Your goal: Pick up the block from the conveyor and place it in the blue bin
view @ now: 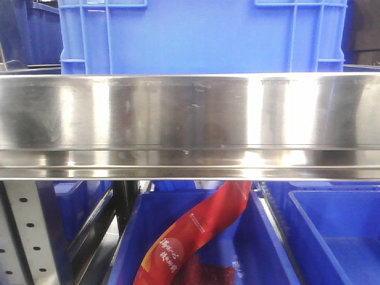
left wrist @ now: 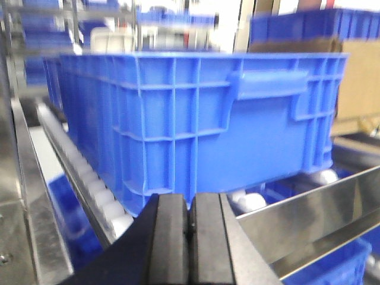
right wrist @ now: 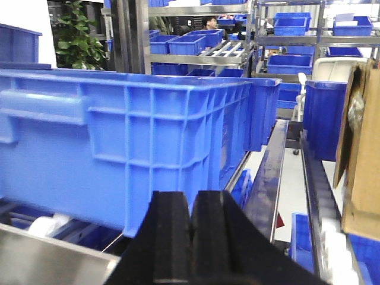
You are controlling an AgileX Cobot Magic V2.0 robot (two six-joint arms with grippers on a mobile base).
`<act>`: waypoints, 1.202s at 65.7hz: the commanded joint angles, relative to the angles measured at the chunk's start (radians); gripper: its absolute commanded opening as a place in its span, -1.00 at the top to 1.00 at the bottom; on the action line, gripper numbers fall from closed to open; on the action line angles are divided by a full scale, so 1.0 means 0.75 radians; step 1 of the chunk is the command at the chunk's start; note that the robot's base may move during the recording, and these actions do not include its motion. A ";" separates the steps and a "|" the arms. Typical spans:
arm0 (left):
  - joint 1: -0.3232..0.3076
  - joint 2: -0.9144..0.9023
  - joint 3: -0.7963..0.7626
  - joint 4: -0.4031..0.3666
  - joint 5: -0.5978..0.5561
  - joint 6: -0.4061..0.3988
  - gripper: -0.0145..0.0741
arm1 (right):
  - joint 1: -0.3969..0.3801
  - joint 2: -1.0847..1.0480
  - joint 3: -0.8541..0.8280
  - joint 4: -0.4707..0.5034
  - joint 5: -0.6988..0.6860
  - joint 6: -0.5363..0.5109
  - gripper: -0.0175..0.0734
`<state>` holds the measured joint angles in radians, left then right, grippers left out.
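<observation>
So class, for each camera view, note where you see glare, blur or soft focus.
Front view: bright glare patches on the steel rail. Left wrist view: background shelving blurred, blue crate fairly sharp, left gripper dark. Right wrist view: right gripper soft, distant shelves clearer.

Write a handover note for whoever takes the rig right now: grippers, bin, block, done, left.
Left gripper: shut, empty, facing the side of the blue bin.
Right gripper: shut, empty, at the same bin's other end.
The bin sits on white rollers behind a steel rail.
Lower bin holds a red packet.
No block shows in any view.
Done: nothing visible. Left: find the block, grab it, place it in the bin.
</observation>
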<state>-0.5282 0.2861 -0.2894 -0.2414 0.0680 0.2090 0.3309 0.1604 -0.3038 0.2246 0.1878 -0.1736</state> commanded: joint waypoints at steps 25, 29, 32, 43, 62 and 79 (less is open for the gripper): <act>-0.003 -0.206 0.020 -0.009 -0.044 0.002 0.92 | -0.007 -0.046 0.004 0.001 0.000 -0.007 0.97; -0.003 -0.206 0.020 -0.009 -0.044 0.002 0.92 | -0.007 -0.046 0.004 0.001 0.000 -0.007 0.97; -0.003 -0.206 0.020 -0.009 -0.044 0.002 0.92 | -0.007 -0.046 0.004 0.001 0.000 -0.007 0.97; -0.003 -0.206 0.020 -0.009 -0.044 0.002 0.92 | -0.035 -0.049 0.044 -0.075 -0.005 -0.007 0.97; -0.003 -0.206 0.020 -0.009 -0.044 0.002 0.92 | -0.328 -0.182 0.319 -0.192 -0.216 0.128 0.97; -0.003 -0.206 0.020 -0.009 -0.044 0.002 0.92 | -0.372 -0.214 0.405 -0.203 -0.272 0.153 0.97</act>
<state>-0.5282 0.1361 -0.2751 -0.2414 0.0537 0.2090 0.0592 0.0081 -0.0024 0.0873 0.0293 -0.0674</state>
